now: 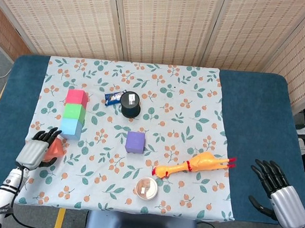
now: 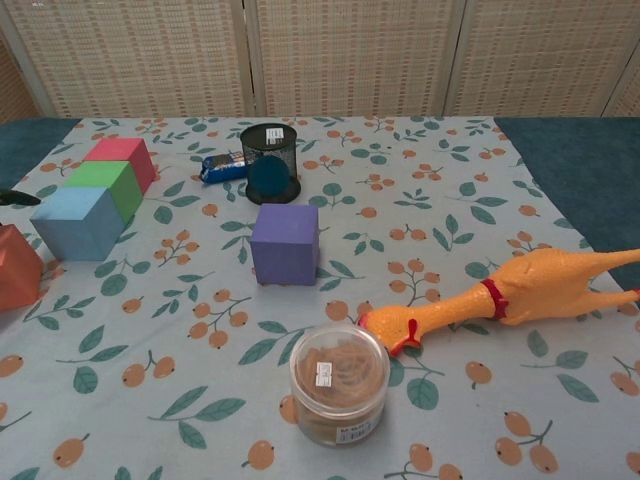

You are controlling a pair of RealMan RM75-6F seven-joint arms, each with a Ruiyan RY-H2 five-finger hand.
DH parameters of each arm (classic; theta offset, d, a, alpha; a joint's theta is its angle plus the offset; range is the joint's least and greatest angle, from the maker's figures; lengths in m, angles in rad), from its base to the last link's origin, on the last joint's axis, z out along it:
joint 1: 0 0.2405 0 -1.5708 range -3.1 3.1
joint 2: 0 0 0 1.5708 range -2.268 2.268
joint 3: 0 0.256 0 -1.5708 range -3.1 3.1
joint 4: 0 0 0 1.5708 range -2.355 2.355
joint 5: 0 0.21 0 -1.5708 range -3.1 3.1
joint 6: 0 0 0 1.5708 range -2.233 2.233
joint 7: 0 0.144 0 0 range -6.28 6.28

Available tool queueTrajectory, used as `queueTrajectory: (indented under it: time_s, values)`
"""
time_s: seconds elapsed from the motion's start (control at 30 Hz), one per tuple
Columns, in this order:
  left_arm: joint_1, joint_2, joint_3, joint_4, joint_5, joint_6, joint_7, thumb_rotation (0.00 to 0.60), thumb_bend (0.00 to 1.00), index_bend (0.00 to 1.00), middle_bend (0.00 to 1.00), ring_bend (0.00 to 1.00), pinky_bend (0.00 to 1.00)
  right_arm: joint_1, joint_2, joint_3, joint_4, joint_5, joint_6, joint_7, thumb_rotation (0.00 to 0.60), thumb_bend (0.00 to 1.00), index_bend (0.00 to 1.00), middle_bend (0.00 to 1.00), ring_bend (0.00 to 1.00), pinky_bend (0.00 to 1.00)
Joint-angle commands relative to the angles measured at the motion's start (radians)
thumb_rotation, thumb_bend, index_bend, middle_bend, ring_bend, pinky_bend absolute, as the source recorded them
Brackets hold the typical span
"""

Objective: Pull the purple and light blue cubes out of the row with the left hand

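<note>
The purple cube stands alone mid-cloth, apart from the row. At the left, the light blue cube is the nearest in a row with a green cube and a pink-red cube. My left hand lies at the front left with its fingers spread over an orange cube, which sits turned and partly hidden just in front of the light blue cube. My right hand hovers at the front right, fingers apart and holding nothing.
A black mesh cup and a small blue packet sit behind the purple cube. A rubber chicken and a clear tub of rubber bands lie toward the front. The floral cloth covers a blue table.
</note>
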Motion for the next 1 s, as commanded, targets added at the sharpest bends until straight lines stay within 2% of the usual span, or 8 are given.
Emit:
queueTrajectory:
  time_s: [0.03,0.2,0.3,0.4,0.53,0.67,0.83,1.0]
  values:
    - [0.005,-0.015,0.004,0.028,0.022,0.024,-0.041,0.600,0.31,0.00,0.19,0.40,0.11,0.000,0.000,-0.001,0.000,-0.001,-0.002,-0.001,0.600,0.17,0.00,0.00,0.00,0.02]
    - [0.015,-0.011,0.010,0.026,0.043,0.055,-0.053,0.600,0.33,0.10,0.42,0.48,0.11,0.000,0.001,-0.005,-0.003,-0.004,-0.004,-0.001,0.600,0.17,0.00,0.00,0.00,0.02]
    - [0.038,0.007,0.012,0.001,0.061,0.116,-0.017,0.600,0.34,0.14,0.43,0.49,0.12,-0.001,0.003,-0.005,-0.005,-0.005,0.000,0.001,0.600,0.17,0.00,0.00,0.00,0.02]
    - [0.073,0.062,0.039,-0.083,0.113,0.191,-0.005,0.600,0.34,0.17,0.44,0.50,0.12,-0.001,0.003,-0.007,-0.004,-0.006,-0.001,0.001,0.600,0.17,0.00,0.00,0.00,0.02]
    - [0.116,0.135,0.104,-0.183,0.215,0.271,0.005,0.600,0.34,0.17,0.44,0.50,0.12,0.001,0.002,-0.012,-0.003,-0.011,-0.008,0.003,0.600,0.17,0.00,0.00,0.00,0.02]
    - [0.144,0.162,0.167,-0.228,0.284,0.288,0.019,0.600,0.34,0.17,0.44,0.50,0.12,-0.002,0.005,-0.013,-0.006,-0.015,0.002,0.007,0.600,0.17,0.00,0.00,0.00,0.02]
    - [0.157,0.148,0.201,-0.214,0.285,0.244,0.018,0.600,0.33,0.13,0.39,0.45,0.13,-0.004,0.008,-0.015,-0.005,-0.022,0.013,0.014,0.600,0.17,0.00,0.00,0.00,0.02]
    - [0.164,0.138,0.196,-0.201,0.270,0.236,-0.001,0.600,0.32,0.01,0.13,0.16,0.12,-0.005,0.008,-0.015,-0.005,-0.019,0.013,0.018,0.600,0.17,0.00,0.00,0.00,0.02]
